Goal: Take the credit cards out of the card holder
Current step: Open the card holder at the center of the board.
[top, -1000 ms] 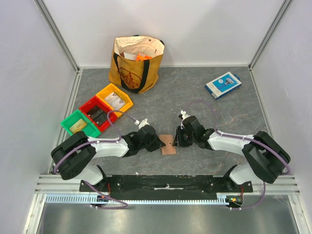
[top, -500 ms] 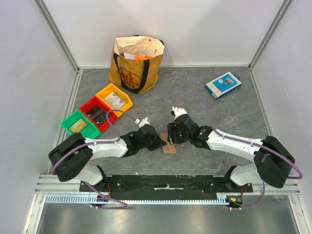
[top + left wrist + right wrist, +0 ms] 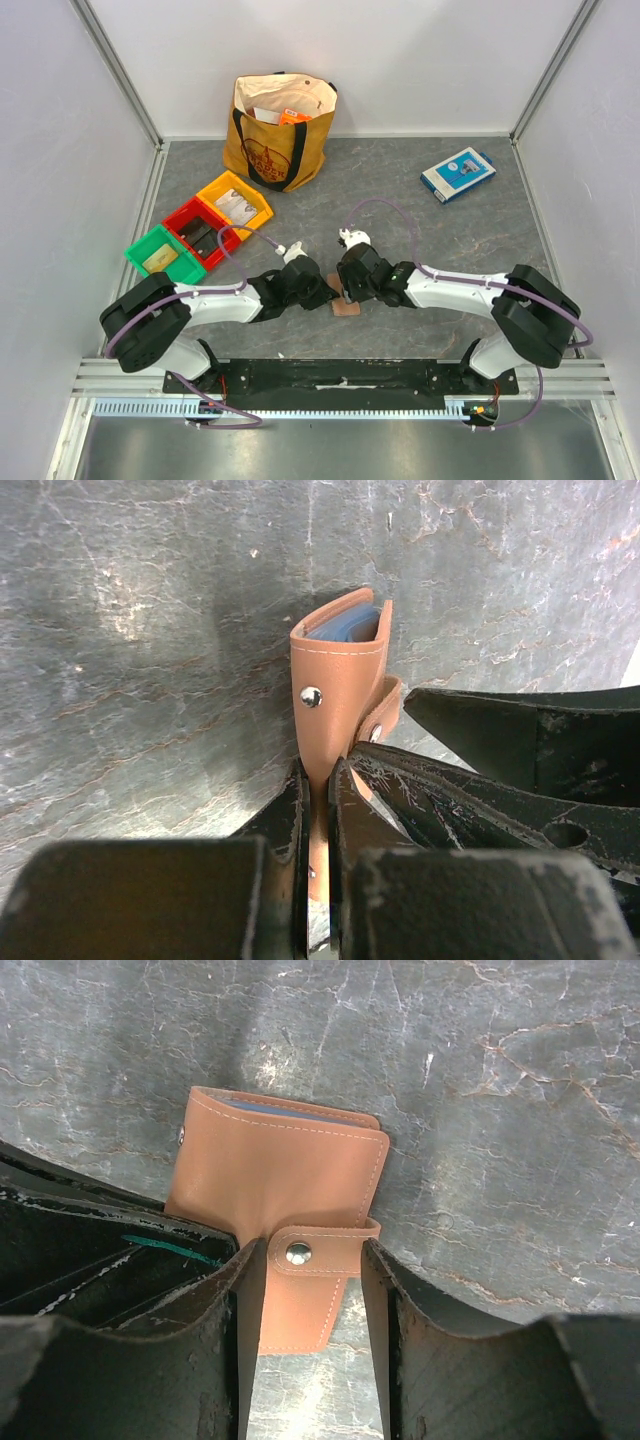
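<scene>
Left gripper [image 3: 318,782] clenched on the card holder [image 3: 338,685], right gripper [image 3: 308,1265] released around its snap tab [image 3: 322,1252]. A hard tug could slip it from that 1 pinch.

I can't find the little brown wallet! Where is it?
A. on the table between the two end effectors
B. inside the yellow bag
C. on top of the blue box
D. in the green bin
A: the card holder is on the table, pinched by the left end effector, with the right end effector straddling its snap tab.
</scene>
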Motion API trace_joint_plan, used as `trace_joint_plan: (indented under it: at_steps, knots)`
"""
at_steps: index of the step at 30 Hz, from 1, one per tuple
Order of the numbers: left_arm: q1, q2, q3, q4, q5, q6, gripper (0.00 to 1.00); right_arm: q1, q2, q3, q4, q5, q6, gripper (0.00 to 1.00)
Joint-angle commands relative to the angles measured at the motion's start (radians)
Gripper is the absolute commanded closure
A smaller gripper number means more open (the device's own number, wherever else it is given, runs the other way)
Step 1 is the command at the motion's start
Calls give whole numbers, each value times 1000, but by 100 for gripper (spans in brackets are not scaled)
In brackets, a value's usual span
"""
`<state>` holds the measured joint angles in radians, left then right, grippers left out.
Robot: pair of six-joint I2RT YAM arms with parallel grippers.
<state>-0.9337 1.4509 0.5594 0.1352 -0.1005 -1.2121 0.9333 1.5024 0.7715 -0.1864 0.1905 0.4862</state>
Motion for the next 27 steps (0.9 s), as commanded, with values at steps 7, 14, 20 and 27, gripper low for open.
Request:
trace_joint_plan:
  at_steps: [7,14,20,27]
  knots:
    - [-2,6,-6,-108,-62,9,98,33,96,43,-128,216,0,65]
    - [-1,-37,-15,-164,-99,13,98,65,139,94,-245,381,45,94]
    - [-1,-63,-38,-178,-117,0,98,67,111,114,-271,425,60,100]
    - [-2,-52,-33,-166,-122,6,98,32,29,95,-236,350,55,99]
